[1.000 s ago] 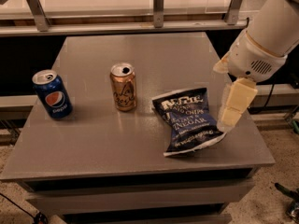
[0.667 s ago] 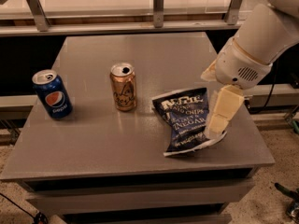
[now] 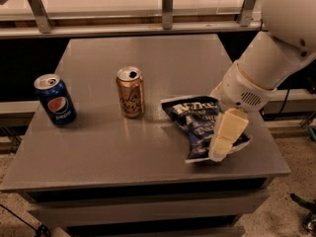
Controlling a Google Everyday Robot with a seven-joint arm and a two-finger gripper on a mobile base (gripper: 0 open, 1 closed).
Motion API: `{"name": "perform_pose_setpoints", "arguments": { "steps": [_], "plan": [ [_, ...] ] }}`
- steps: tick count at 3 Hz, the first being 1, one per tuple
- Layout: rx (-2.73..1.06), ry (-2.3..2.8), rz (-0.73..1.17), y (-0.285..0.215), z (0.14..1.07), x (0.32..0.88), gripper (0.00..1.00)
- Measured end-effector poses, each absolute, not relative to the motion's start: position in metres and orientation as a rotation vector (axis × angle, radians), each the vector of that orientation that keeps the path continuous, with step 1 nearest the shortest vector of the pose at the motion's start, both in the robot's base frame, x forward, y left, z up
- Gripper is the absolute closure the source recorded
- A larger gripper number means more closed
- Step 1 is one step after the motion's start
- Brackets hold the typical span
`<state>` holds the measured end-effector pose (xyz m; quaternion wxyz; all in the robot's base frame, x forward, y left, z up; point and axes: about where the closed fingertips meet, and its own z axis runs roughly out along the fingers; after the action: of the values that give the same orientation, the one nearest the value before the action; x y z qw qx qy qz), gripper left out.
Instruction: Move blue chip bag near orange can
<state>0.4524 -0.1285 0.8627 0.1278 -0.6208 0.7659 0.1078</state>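
The blue chip bag (image 3: 194, 118) lies flat on the right part of the grey table (image 3: 118, 152), dark navy with white lettering and white edges. The orange can (image 3: 130, 93) stands upright to its left, a short gap away, with a silver top and dark script. My gripper (image 3: 220, 148) hangs from the white arm (image 3: 266, 58) and points down onto the right side of the bag, covering that part of it. It is not holding the bag.
A blue Pepsi can (image 3: 55, 100) stands upright near the table's left edge. A metal rail with posts (image 3: 167, 9) runs behind the table. The table's right edge is just past the bag. Cables lie on the floor at the right (image 3: 303, 204).
My arm has swung left and down, bringing the gripper from beside the bag's right edge to over its right side. The bag has shifted slightly to the right; both cans have not moved.
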Motion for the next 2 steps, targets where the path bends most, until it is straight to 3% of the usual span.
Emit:
{"name": "perform_pose_setpoints", "arguments": {
  "steps": [2],
  "plan": [
    [-1.765,2.295,0.201,-0.1369,0.8445,0.4547,0.41]
  ]
}}
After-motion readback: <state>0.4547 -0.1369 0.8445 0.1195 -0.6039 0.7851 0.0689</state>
